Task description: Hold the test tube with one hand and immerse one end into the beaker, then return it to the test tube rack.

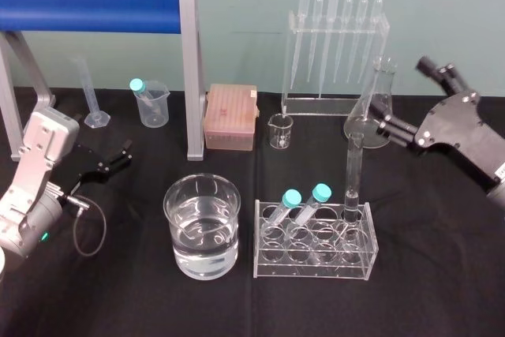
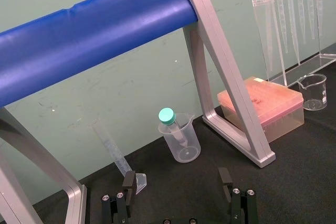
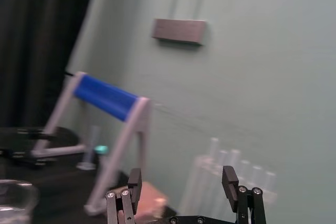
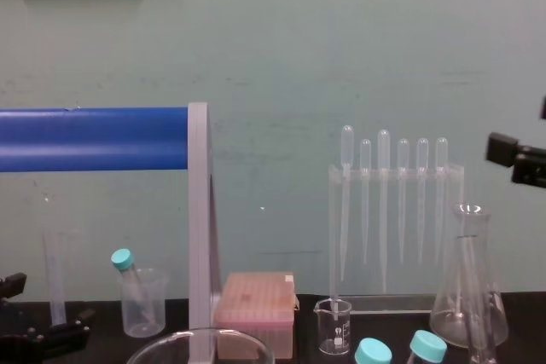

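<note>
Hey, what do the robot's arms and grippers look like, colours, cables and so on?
The left arm is silver-grey metal with a green light and a looping grey cable; its left gripper has slim black fingers. The right arm is a black casing with pale edging; the right gripper has chunky black fingers.

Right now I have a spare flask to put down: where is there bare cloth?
Bare: the near strip in front of the beaker and test tube rack; the cloth right of the rack; the patch between beaker and tip box. Crowded: the back row around the pipette stand, small beaker and conical flask.
</note>
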